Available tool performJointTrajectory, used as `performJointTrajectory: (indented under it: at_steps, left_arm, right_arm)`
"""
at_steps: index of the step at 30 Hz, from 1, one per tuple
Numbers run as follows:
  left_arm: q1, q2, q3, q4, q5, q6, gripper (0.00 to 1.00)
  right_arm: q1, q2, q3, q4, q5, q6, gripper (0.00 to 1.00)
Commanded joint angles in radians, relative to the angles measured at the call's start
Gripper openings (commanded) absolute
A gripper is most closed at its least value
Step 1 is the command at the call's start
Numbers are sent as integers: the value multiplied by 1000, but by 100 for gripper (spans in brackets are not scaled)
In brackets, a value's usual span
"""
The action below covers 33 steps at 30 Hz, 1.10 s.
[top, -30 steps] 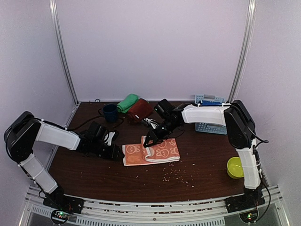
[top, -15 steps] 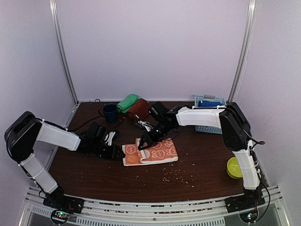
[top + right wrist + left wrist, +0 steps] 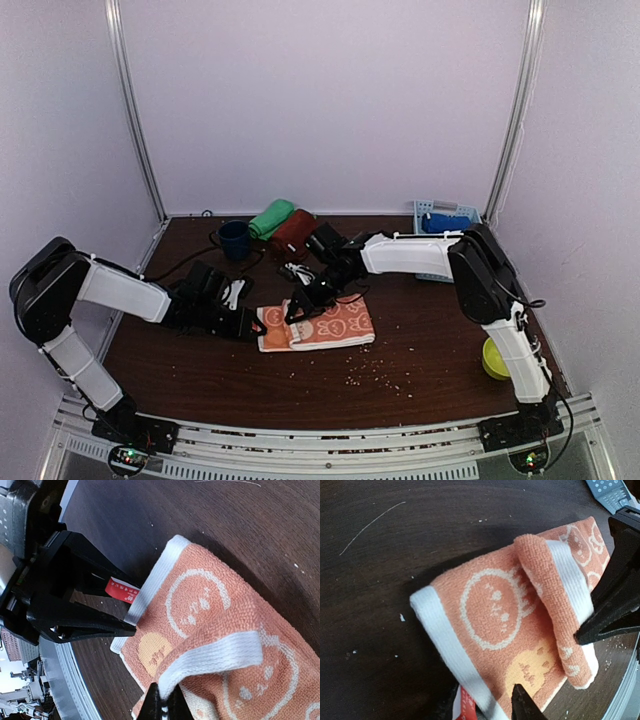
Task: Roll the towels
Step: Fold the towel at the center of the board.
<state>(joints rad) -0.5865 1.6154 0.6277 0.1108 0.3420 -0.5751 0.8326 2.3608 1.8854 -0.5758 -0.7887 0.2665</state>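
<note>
The orange towel (image 3: 318, 325) lies flat in the middle of the bench (image 3: 420, 340). The right fingers (image 3: 161, 704) are pinched tight on its white border (image 3: 215, 655), which is lifted and curled over the printed face as the first turn of a roll. The left fingers (image 3: 252, 322) stand about half open at the opposite end, straddling the corner with the red tag (image 3: 121, 590) and gripping nothing that I can see. To roll it well, I would pin that end down with the left, carry the curl low and straight across, and tuck it tight so both sides finish even
</note>
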Motion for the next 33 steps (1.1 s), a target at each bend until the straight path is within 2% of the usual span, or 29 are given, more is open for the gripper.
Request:
performJointTrajectory:
  at_steps: [1,33]
  left_arm:
    - [-7,17,-28,-23,-1,-8,36]
    - [-7,13,-49,-16,-3,-9,36]
  right_arm:
    - [18,15,44,34,-17,28,0]
    - [41,115,142,75,-13,90,0]
